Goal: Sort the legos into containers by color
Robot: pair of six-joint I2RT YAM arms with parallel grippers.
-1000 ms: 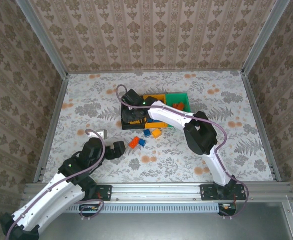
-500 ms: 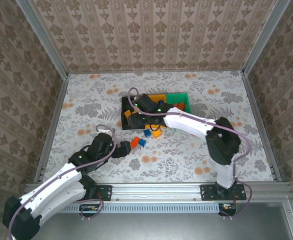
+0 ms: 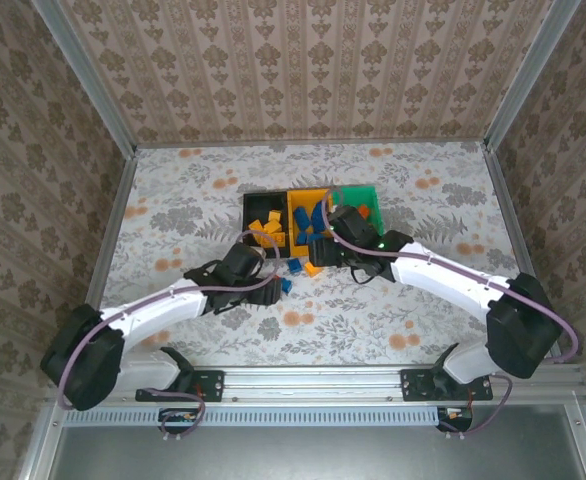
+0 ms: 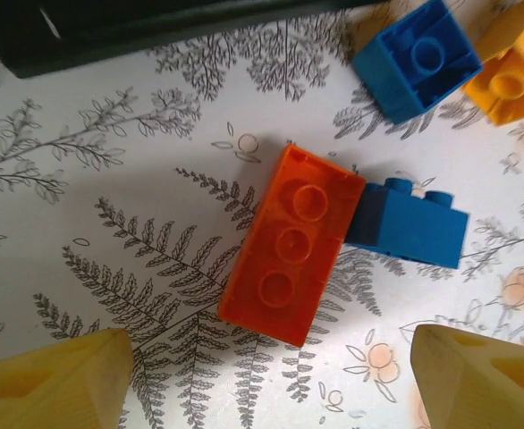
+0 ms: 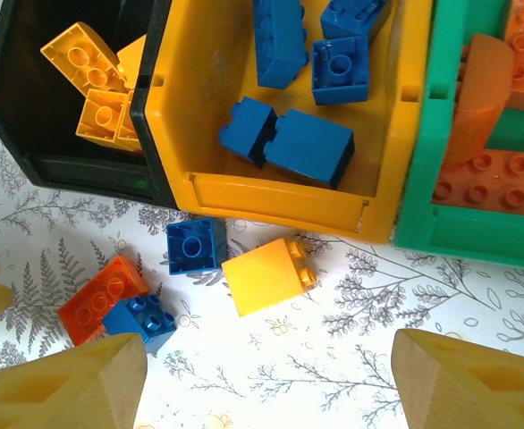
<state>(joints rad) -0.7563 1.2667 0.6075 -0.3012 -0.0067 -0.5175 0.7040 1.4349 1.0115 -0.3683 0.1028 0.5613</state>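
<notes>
— Hovering by the red-orange brick (image 4: 293,246), our left gripper (image 4: 266,393) holds its jaws wide, gripping nothing. Any room around it?

— We see a blue brick (image 4: 409,223) touching its 3 o'clock edge; bare tablecloth (image 4: 110,223) lies at 9. Our right gripper (image 5: 266,393) also stands wide and empty, with a blue square brick (image 5: 195,244) at 11 and a yellow brick (image 5: 264,275) at 12, just beside the front wall of the orange-yellow bin (image 5: 271,197).

Left jaws now forward over the red-orange brick (image 4: 291,245); right jaws back off the black bin (image 5: 65,168).
</notes>
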